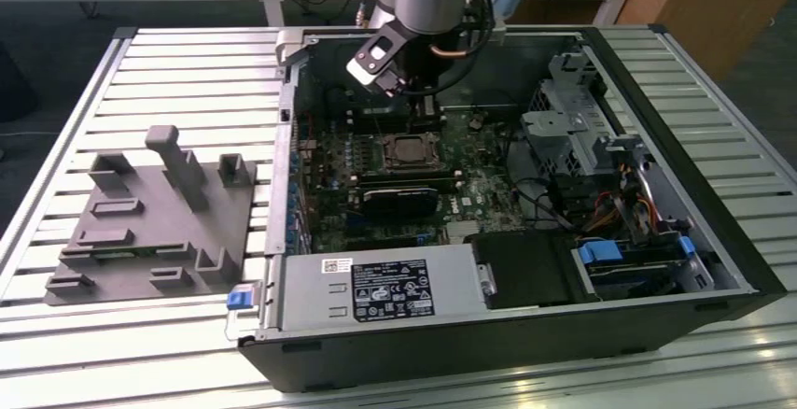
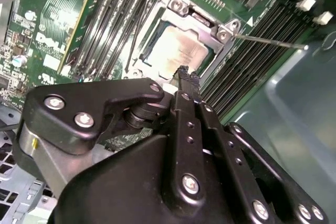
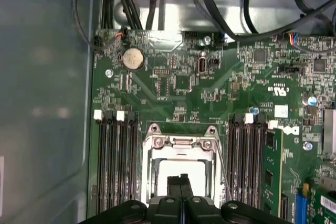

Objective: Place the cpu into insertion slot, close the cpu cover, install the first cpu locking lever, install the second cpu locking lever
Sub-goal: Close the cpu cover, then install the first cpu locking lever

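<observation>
Reference landmark: the insertion slot (image 1: 384,151), on the motherboard (image 3: 210,93) inside the open computer case (image 1: 710,241).

1. Well to the exterior view's left of the insertion slot, outside the case, a grey fixture (image 1: 149,213) rests on the slatted table (image 1: 75,101).
2. At the insertion slot, the cpu (image 2: 178,51) lies flat in the socket. Its dull silver top shows through the cut-out of the cpu cover (image 2: 202,20), which lies down around it as a silvery frame.
3. Black memory slots (image 3: 118,156) flank the insertion slot on both sides. A black card (image 1: 398,199) sits just beside it, on the side nearer the exterior camera.
4. The gripper (image 2: 187,73) hangs over one edge of the insertion slot. Its fingertips (image 2: 182,77) are pressed together with no gap and hold nothing. Contact with the frame cannot be confirmed.
5. A thin locking lever (image 2: 268,40) runs out from a corner of the insertion slot across the memory slots and appears unlatched.
6. To the exterior view's right of the insertion slot stands a metal drive cage (image 1: 566,119).

Assessment: placement and cover closure appear complete, so the step in hand is judged to be lever installation. That work calls for the closed tips to bear squarely on the thin rod, which could easily slip aside, and to carry it down and under its catch at the insertion slot
</observation>
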